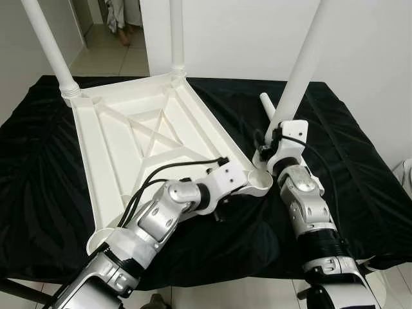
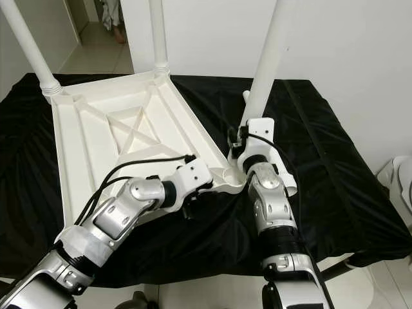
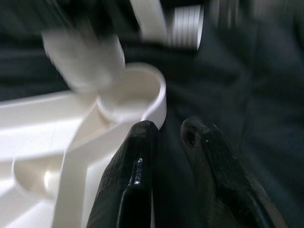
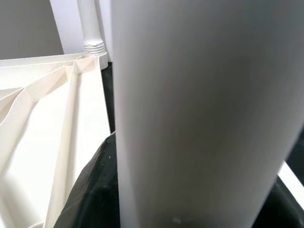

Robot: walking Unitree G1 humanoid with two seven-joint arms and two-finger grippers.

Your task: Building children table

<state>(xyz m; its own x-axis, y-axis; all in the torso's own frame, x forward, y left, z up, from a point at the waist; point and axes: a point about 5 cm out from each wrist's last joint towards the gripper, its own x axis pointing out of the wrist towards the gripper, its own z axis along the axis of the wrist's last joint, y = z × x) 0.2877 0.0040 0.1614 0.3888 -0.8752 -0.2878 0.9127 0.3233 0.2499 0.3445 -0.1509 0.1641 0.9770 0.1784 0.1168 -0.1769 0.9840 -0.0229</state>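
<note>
White kids' table (image 1: 138,138) lies upside down on the black cloth (image 1: 360,180) covering my tabletop, ribbed underside up. Two legs already stand in the far corners: far-left leg (image 1: 48,45) and far-right leg (image 1: 176,35), both upright in their sockets.

My right tool (image 1: 270,145) is closed on a third leg (image 1: 302,61), w/ the leg held nearly upright, tilted a bit, its lower end just beside the near-right corner socket (image 1: 259,182) but not in it. In the right wrist view the leg (image 4: 199,114) sits right up against the camera. Another leg (image 1: 266,106) lies flat on the cloth behind my right wrist, threaded end toward the near side.

My left tool (image 3: 166,156) is at the near edge of the table, by that same corner socket (image 3: 135,95). Its fingers (image 3: 135,166) are close together w/ a narrow gap, nothing between them; one fingertip touches or nearly touches the socket rim — blur, can't tell which.

A person's legs (image 1: 119,19) show in the doorway, far left.
</note>
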